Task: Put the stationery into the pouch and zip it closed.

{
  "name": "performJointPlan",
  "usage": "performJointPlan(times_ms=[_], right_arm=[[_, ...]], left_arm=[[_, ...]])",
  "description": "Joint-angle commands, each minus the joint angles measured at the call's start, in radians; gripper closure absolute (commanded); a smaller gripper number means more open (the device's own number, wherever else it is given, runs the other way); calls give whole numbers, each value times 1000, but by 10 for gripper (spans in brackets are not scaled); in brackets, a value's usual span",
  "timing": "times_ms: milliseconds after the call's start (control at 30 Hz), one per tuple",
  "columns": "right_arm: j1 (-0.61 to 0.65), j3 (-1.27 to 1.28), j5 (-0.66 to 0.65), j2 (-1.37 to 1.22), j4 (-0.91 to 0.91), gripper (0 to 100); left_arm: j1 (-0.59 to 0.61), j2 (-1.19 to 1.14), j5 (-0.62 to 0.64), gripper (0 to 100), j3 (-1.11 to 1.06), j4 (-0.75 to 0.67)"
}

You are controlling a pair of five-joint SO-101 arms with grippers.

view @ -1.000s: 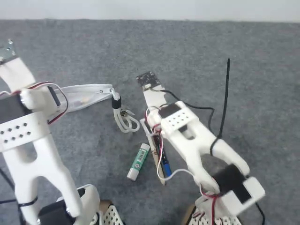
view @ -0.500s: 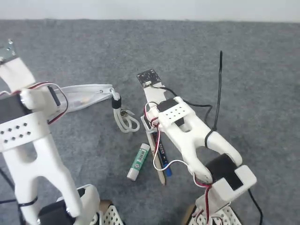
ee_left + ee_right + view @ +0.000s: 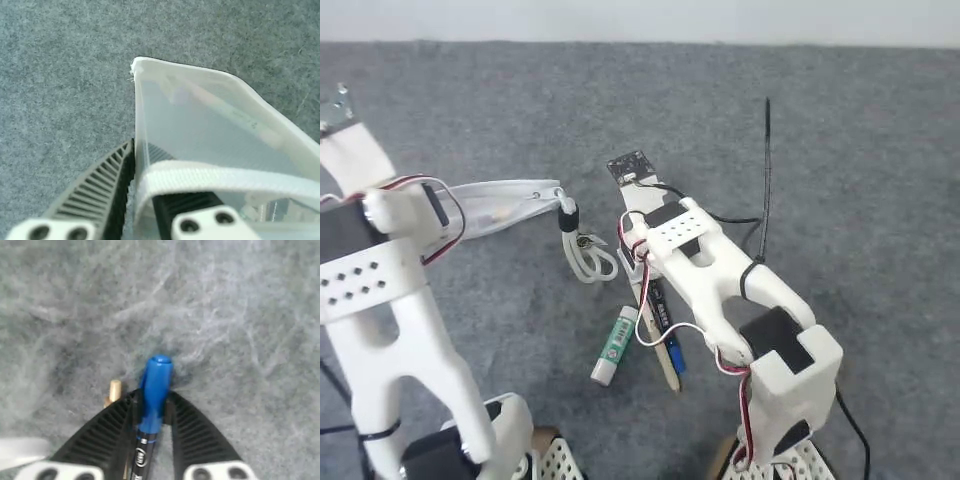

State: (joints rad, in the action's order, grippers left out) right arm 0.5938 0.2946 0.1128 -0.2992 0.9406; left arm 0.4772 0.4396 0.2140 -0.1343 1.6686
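Grasp on the blue-capped marker pen (image 3: 156,371), which lies beside a bare wooden pencil (image 3: 114,389) on the grey carpeted tabletop (image 3: 840,150), toward its near edge. My right fingers (image 3: 152,399) are closed narrow on the pen's blue cap, one on each side. The pencil lies just beside one finger, and I cannot tell whether they touch. My left fingers (image 3: 141,148) pinch one wall of the translucent white mesh pouch (image 3: 200,125), held out toward the left edge. A pale object shows faintly through it, and I cannot tell how far its mouth gapes. A green-and-white glue stick (image 3: 616,345) lies just beside pen and pencil, not yet bagged.

Likely failures:
- The round pen may roll or pivot in so slim a grip once lifted.
- The pencil may be dragged along with the pen.
- The pouch, held by one wall only, may sag so that the pen catches its zip edge.
- The white cord loop (image 3: 588,262) trailing from the pouch's end onto the tabletop may snag.
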Motion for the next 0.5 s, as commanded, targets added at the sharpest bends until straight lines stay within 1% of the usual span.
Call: performJointPlan(times_ms=[0,167,367,467], right_arm=[[8,-20,9,-12,15,994],[-35,-20,11,2,18,992],[-38,-20,12,127,147,992],[-36,-14,12,168,180,992]], left_arm=[[-2,6,8,988,-12,-37],[-2,6,8,988,-12,-37],[-2,6,8,988,-12,-37],[-2,6,8,988,-12,-38]])
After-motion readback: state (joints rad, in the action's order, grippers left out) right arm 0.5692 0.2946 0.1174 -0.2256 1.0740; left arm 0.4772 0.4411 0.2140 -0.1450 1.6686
